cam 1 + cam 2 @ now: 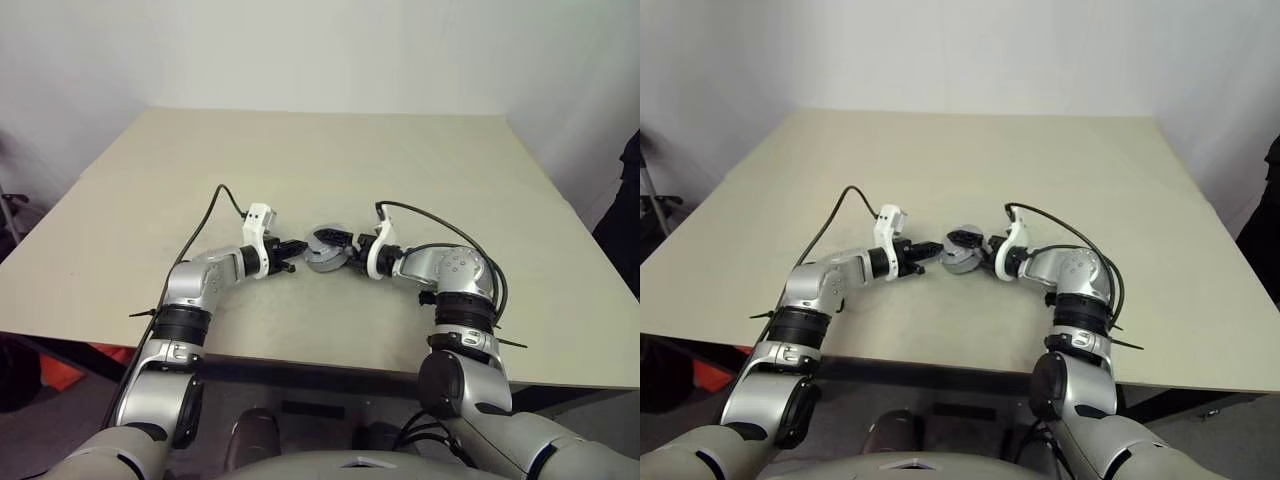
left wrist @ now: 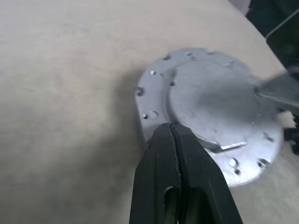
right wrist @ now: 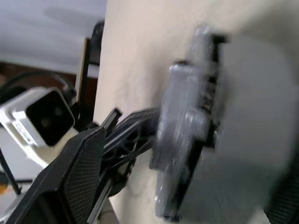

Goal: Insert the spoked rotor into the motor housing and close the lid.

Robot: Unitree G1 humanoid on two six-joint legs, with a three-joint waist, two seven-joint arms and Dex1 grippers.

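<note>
The motor housing (image 1: 320, 262), a round grey metal piece, sits on the table between my two grippers. In the left wrist view its top is a flat grey disc (image 2: 210, 102) with small holes near the rim, which looks like the lid lying on it. The spoked rotor is hidden. My left gripper (image 1: 291, 254) is shut with nothing in it, and its fingertips (image 2: 172, 128) press against the housing's left edge. From the right, my right gripper (image 1: 339, 249) stands open around the housing. One of its fingers (image 3: 81, 163) shows over the top of the housing (image 3: 187, 126).
The housing rests on a beige table (image 1: 330, 160), a little in from the near edge (image 1: 300, 352). Black cables (image 1: 205, 225) loop off both wrists above the tabletop. Orange things (image 1: 60, 370) lie on the floor at the lower left.
</note>
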